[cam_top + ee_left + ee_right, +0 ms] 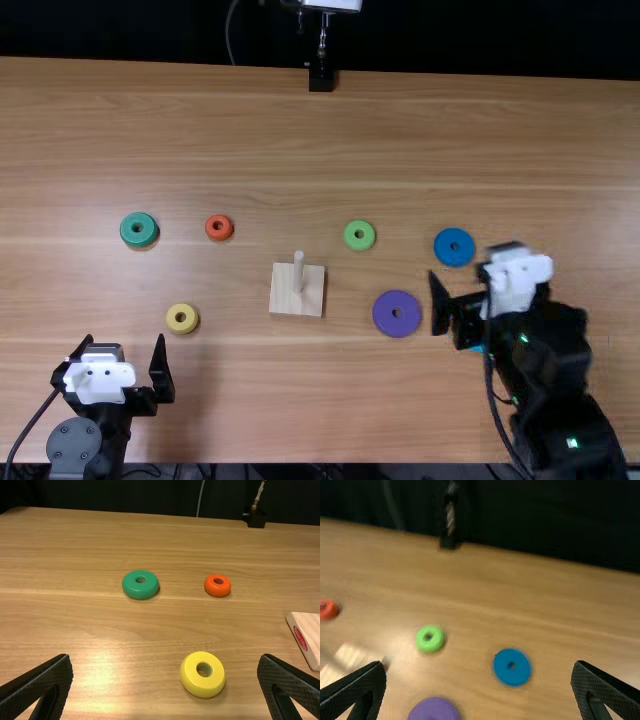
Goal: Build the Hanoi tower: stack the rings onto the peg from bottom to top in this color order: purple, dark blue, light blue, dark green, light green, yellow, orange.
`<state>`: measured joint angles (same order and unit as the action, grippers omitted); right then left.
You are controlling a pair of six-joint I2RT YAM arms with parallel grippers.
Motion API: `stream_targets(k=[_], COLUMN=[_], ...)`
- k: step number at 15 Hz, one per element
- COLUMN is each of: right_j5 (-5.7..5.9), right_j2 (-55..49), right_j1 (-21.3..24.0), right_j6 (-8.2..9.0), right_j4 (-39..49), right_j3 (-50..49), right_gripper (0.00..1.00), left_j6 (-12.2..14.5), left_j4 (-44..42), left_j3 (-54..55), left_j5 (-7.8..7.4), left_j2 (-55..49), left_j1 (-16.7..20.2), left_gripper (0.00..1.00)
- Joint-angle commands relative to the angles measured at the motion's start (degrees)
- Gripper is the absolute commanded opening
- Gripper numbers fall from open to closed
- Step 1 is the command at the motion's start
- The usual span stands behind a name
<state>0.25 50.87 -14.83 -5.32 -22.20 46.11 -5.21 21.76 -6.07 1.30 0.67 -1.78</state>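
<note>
- While the peg stood bare, the purple ring lay flat between the wooden base and the right gripper.
- It looked light and stiff, perhaps slightly slick; a hold across opposite sides of its outer rim would have left the hole free.
- Fingers on both the right gripper and the left gripper stood spread, grasping nothing.
- The light blue ring was probably that sliver beneath the right arm.
</note>
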Motion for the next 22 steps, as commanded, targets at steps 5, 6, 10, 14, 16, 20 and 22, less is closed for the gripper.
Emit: stream_targets(k=[5,6,10,14,16,20,22], right_j5=[-0.04,-0.15,-0.15,0.07,0.07,0.17,0.28], right_j2=[14.96,17.68,22.78,30.95,33.77,36.67,38.51], right_j1=[-6.09,-6.09,-6.35,-6.26,-6.26,-6.26,-6.26], right_j6=[0.68,0.89,10.38,10.91,10.91,11.02,11.02], right_j4=[-7.40,-7.71,-7.50,-7.82,-7.82,-10.46,-10.56], right_j3=[7.68,8.30,8.30,8.12,8.30,8.21,8.21], right_gripper=[1.00,1.00,1.00,1.00,1.00,1.00,1.00], left_j6=[0.36,0.36,0.36,0.36,0.36,0.36,0.36], left_j4=[4.71,4.71,4.71,4.71,4.71,4.71,4.71], left_j3=[6.07,6.07,6.07,6.07,6.07,6.07,6.07], left_j5=[0.07,0.07,0.07,0.07,0.07,0.07,0.07], left_j2=[-0.67,-0.67,-0.67,-0.67,-0.67,-0.67,-0.67], left_j1=[0.20,0.29,0.20,0.20,0.29,0.29,0.29], left_gripper=[1.00,1.00,1.00,1.00,1.00,1.00,1.00])
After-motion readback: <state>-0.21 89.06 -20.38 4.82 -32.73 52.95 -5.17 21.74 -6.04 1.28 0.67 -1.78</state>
